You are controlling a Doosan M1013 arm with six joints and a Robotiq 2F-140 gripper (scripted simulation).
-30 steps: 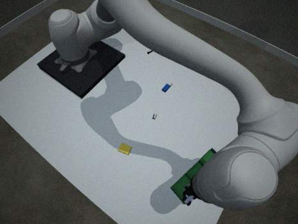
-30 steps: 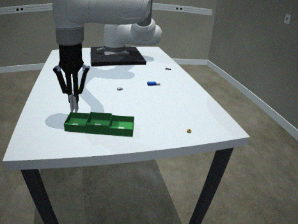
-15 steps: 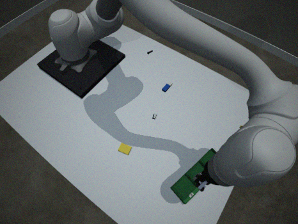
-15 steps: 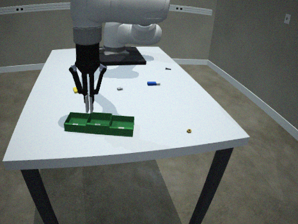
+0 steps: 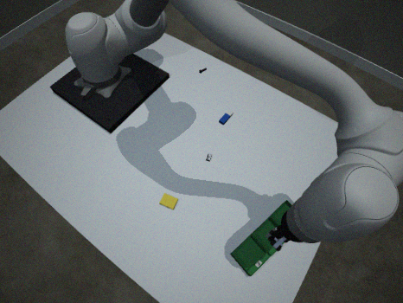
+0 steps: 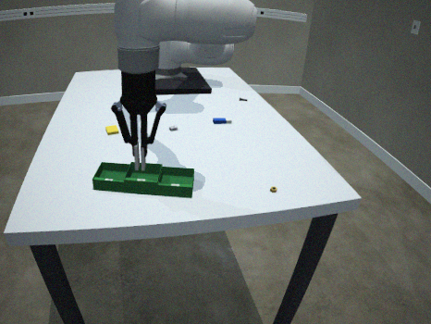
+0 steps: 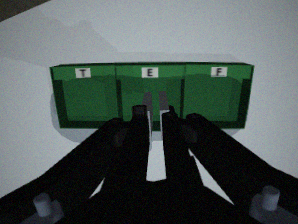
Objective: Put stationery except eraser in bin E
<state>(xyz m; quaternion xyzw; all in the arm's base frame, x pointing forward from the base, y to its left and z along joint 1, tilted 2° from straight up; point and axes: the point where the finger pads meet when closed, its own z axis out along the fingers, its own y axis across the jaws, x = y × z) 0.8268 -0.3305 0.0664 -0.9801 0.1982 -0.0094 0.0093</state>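
Yellow pad (image 5: 169, 201), blue block (image 5: 225, 119) lie well apart on the table (image 5: 65, 151); gripper (image 6: 140, 167), nearly closed and empty, hangs upright over bin E (image 7: 150, 95)

Top view: high, steeply down on the table (image 5: 65, 164). Exterior view: farther, looking down from beyond its front edge. Wrist view: close above the green bins (image 7: 150, 95), shared by all.

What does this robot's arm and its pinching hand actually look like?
The arm is thick, smooth and pale grey, made of rounded tube sections with bulbous joints, and no cables show on it. It stands on a flat black square base plate. Its gripper is black, with jointed linkages that taper to two slim fingers with pale grey pads. No markings are visible.
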